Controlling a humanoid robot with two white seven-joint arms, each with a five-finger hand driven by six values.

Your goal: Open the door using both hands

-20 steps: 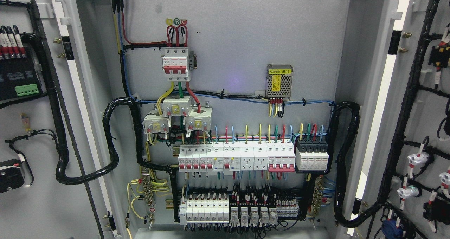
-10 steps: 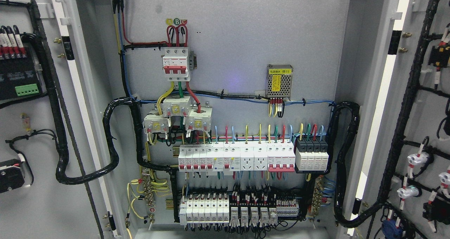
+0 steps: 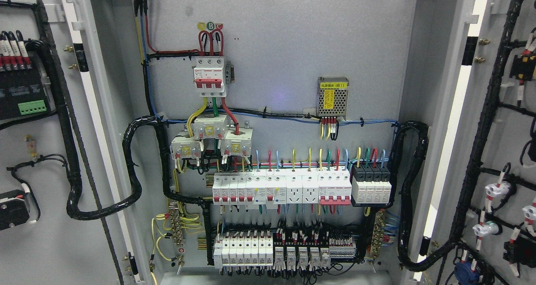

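Back panel in front of me: red three-pole breaker at upper left, three current transformers just below it. Mesh-cased power supply with yellow label to the right. Row of white breakers lower down; terminal blocks beneath them.

No part of the robot's body appeared in the head view. Neither the left arm nor the right arm reached in from the lower corners or the bottom edge, and no wrist, hand or finger showed anywhere across the picture. With both hands out of sight, their pose and whether their fingers were spread or curled could not be told.
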